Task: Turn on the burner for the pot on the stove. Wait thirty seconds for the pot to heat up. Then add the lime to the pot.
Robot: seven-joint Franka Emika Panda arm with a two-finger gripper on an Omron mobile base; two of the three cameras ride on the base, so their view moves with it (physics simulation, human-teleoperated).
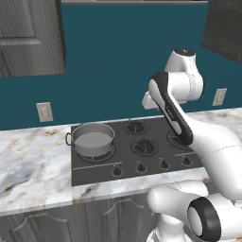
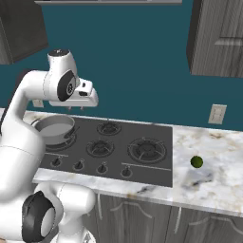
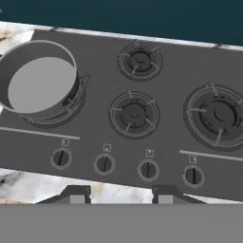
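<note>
The grey steel pot (image 1: pixel 93 138) (image 2: pixel 54 128) (image 3: pixel 40 85) stands on the left burner (image 3: pixel 79 101) of the dark stove (image 1: pixel 123 163) (image 2: pixel 156 133) (image 3: pixel 171 66), and its pale inside holds nothing. Only the edge of that burner's grate shows around the pot's base. The dark green lime (image 2: pixel 196 162) lies on the marble counter to the right of the stove, far from the pot. My gripper (image 2: pixel 76 106) (image 3: pixel 118 194) hangs high above the front of the stove and looks down on the row of black knobs (image 3: pixel 104 164). It is open with nothing between its fingers.
Two small middle burners (image 3: pixel 134 113) and a large right burner (image 3: pixel 216 116) are bare. Marble counter (image 1: pixel 33 160) (image 2: pixel 213 185) runs on both sides of the stove. Wall outlets (image 1: pixel 44 111) (image 2: pixel 217 114) and grey upper cabinets (image 1: pixel 28 38) (image 2: pixel 218 38) hang on the teal wall.
</note>
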